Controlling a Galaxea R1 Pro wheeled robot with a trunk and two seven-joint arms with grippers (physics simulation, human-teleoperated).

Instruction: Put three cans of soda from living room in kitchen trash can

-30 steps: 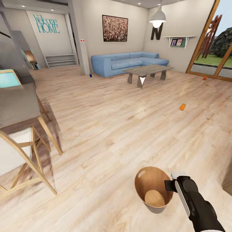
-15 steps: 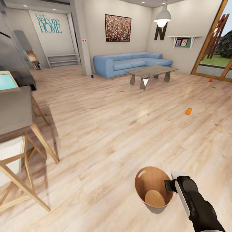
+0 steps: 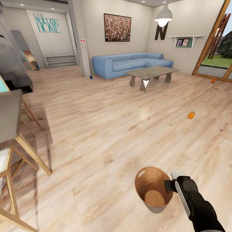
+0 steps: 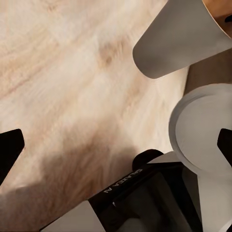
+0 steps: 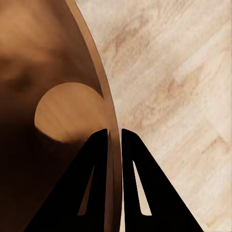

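The tash can (image 3: 154, 190), grey outside and brown inside, hangs low over the wood floor with nothing in it. My right gripper (image 3: 170, 185) is shut on its rim; in the right wrist view the two fingers (image 5: 99, 159) pinch the rim (image 5: 104, 101) between them. One orange can of soda (image 3: 191, 115) lies on the floor ahead to the right. Another orange one (image 3: 213, 81) sits by the glass door. A dark blue one (image 3: 91, 76) stands near the sofa's left end. My left gripper (image 4: 116, 145) is open over bare floor, with the can's grey outside (image 4: 183, 38) beside it.
A light-blue corner sofa (image 3: 129, 63) and a low grey coffee table (image 3: 150, 72) stand at the far side. A grey table (image 3: 8, 117) with wooden chairs (image 3: 8, 180) is close on the left. A pillar (image 3: 80, 42) rises left of the sofa. Glass doors (image 3: 216, 54) are at right.
The whole view has shifted as the robot rolls forward: table and chairs slide off to the left, the near orange can sits lower and further right. The held bin keeps its place.
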